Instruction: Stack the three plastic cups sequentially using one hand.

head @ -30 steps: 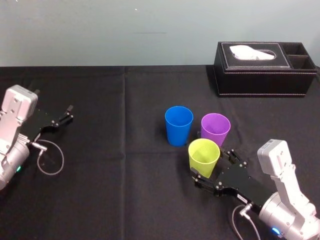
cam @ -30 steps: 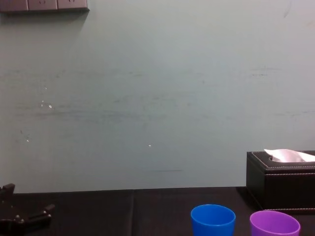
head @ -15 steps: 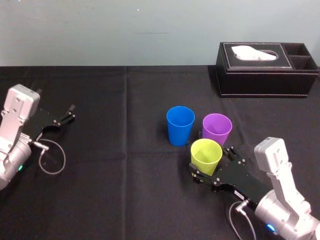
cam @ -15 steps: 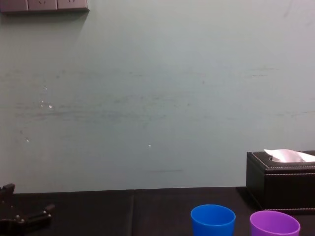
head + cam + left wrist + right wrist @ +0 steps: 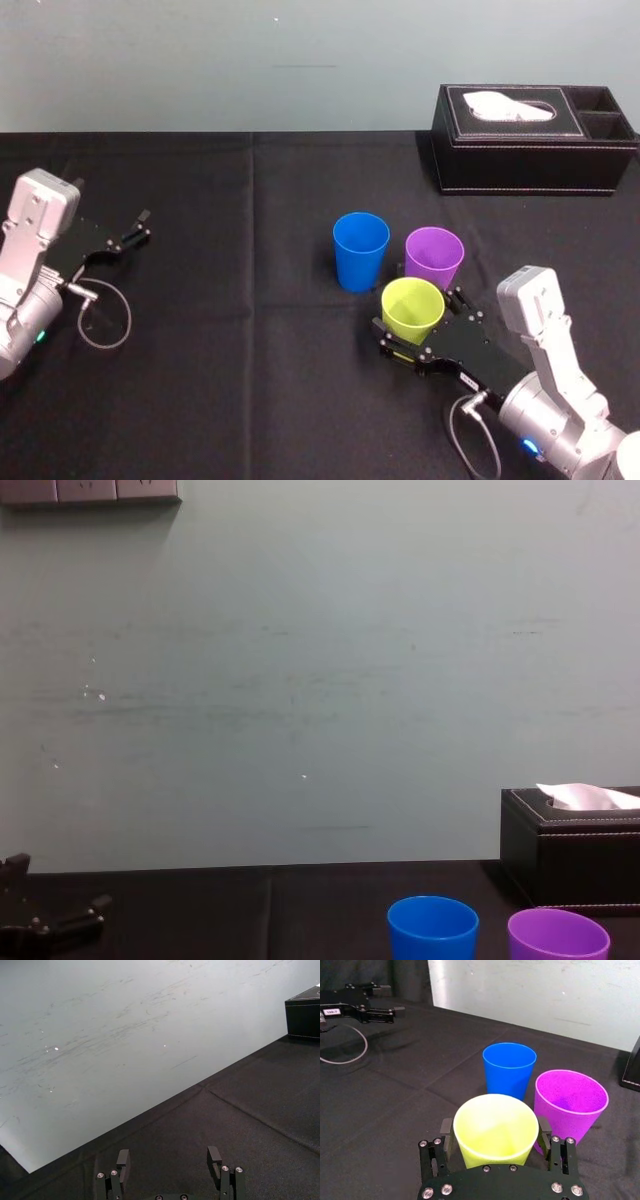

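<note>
1. Near the front right of the desk (image 5: 250, 350), the right gripper (image 5: 495, 1136) straddles the yellow-green cup (image 5: 412, 308), jaws spread to either side and not yet pinching.
2. That cup stands upright, close before the blue cup (image 5: 360, 250) and the purple cup (image 5: 433, 258).
3. A good grasp likely means closing gently at mid-wall so the thin plastic does not buckle, then lifting straight up, clear of both neighbours.
4. The left gripper (image 5: 169, 1156) sits parked at far left, open and empty.

Right gripper (image 5: 495, 1136) (jaws apart) has advanced around the yellow-green cup (image 5: 412, 305).
</note>
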Robot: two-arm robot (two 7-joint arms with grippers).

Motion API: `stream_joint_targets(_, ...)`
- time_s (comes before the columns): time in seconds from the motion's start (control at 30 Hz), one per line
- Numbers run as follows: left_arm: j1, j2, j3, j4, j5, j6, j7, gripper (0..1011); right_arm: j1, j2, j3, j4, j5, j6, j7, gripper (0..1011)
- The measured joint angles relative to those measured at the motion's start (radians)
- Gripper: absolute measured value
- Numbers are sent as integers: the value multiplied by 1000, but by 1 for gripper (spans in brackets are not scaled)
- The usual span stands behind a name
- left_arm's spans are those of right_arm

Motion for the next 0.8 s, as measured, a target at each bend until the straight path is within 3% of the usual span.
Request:
stream_joint_targets(0.7,0,0,0,0,0,0,0,1011,-1,-10,9,8,-10,11,-8,1003)
stream_joint_targets(0.8,0,0,0,0,0,0,0,1011,-1,-10,9,8,-10,11,-8,953)
